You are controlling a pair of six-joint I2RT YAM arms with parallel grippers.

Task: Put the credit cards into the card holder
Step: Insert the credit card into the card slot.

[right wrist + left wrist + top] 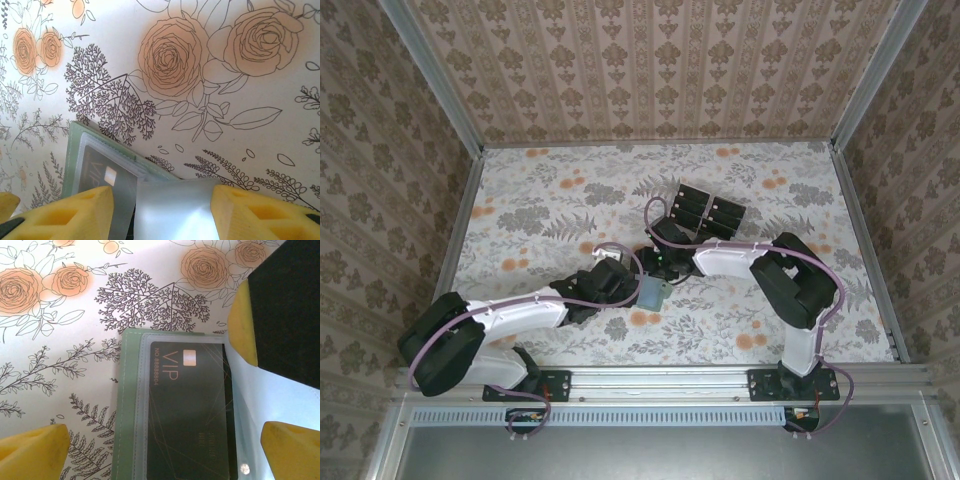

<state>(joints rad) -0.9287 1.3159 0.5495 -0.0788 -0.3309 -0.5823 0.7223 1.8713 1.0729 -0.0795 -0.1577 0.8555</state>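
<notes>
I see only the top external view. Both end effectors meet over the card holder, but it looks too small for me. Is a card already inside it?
Observer: Yes. In the left wrist view a black card marked VIP lies under a clear sleeve of the card holder.
Operator: Is the left end effector holding it?
Observer: No, the left end effector is open, the holder between its fingers.
Operator: And the right one?
Observer: A clear flap lies between the fingers of the right end effector; I cannot tell whether it is pinched.
</notes>
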